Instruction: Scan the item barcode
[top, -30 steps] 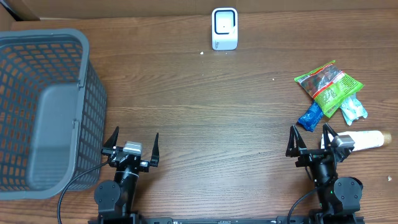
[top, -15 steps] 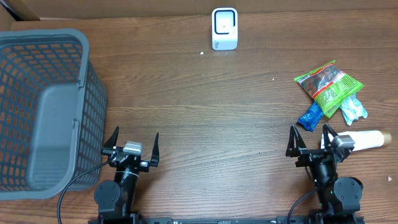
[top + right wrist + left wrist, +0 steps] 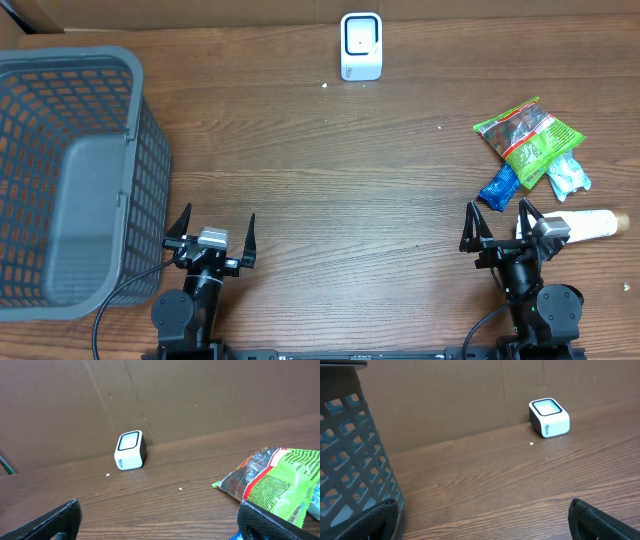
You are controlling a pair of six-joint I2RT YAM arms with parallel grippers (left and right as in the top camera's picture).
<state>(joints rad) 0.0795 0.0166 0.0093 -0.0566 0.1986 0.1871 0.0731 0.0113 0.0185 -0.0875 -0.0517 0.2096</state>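
Observation:
A white barcode scanner point(image 3: 361, 46) stands at the far middle of the table, also seen as the scanner point(image 3: 549, 418) and the scanner point(image 3: 130, 450). At the right lies a small pile of items: a green snack bag point(image 3: 528, 140), a blue packet point(image 3: 499, 187), a pale blue packet point(image 3: 568, 176) and a cream tube point(image 3: 592, 224). The green bag point(image 3: 275, 485) shows at the right of the right wrist view. My left gripper point(image 3: 211, 236) is open at the near left, empty. My right gripper point(image 3: 497, 226) is open at the near right, just short of the pile, empty.
A large grey plastic basket point(image 3: 70, 180) fills the left side, its wall point(image 3: 350, 460) close beside my left gripper. A cardboard wall point(image 3: 150, 395) runs along the far edge behind the scanner. Bare wood lies between the grippers and the scanner.

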